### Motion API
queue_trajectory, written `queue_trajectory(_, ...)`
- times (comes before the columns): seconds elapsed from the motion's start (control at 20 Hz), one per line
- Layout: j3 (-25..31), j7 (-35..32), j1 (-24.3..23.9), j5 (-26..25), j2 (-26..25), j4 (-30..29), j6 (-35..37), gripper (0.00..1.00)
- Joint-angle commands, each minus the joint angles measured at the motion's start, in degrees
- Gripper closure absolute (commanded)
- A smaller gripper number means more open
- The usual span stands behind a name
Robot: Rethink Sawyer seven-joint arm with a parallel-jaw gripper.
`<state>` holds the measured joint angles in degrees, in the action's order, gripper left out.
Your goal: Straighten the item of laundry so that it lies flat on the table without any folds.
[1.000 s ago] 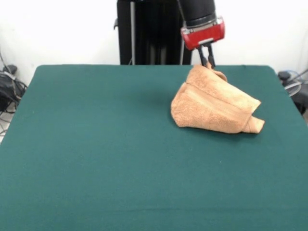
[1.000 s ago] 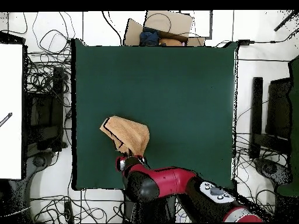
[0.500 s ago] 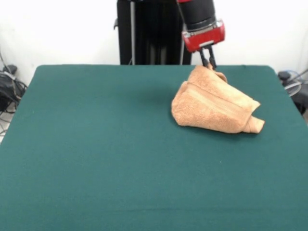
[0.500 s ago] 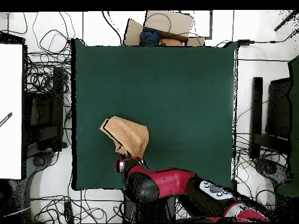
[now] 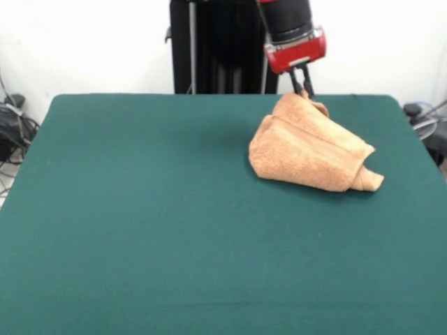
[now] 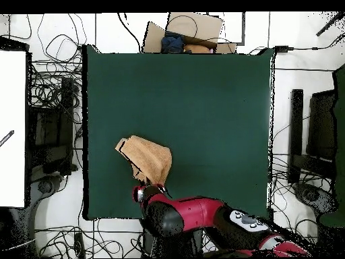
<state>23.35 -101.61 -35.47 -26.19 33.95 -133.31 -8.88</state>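
The orange-tan towel [image 5: 312, 153] lies bunched and folded on the dark green table [image 5: 140, 223] at its far right part, near the robot's side. My gripper [image 5: 302, 91] hangs from the red and black arm and is shut on the towel's far corner, which it holds lifted a little off the table. In the overhead view the towel [image 6: 149, 156] is at the table's [image 6: 215, 114] lower left, and the arm [image 6: 175, 216] covers the gripper.
The black pedestal [image 5: 216, 45] stands behind the table's far edge. Cables and dark equipment [image 6: 50, 128] lie around the table. A cardboard box [image 6: 192, 30] sits beyond the table's top edge in the overhead view. A white board [image 6: 12, 128] stands at the left.
The gripper has drawn slightly down and toward the robot's side with the towel's corner. The towel has shifted a little with it.
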Motion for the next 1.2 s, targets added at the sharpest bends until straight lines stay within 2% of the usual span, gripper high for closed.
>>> queue_trajectory(0.05,-2.0,-7.7,-1.3,-1.8,-0.4,-1.4,-0.2,1.00)
queue_trajectory(0.25,-2.0,-7.9,-2.2,-2.0,-1.1,-2.6,-0.6,1.00)
queue_trajectory(0.8,-6.4,-8.9,0.0,-2.7,-6.4,-1.6,-4.6,1.00)
queue_trajectory(1.2,-5.3,-8.0,-0.9,-1.9,-5.1,-1.4,-1.9,1.00)
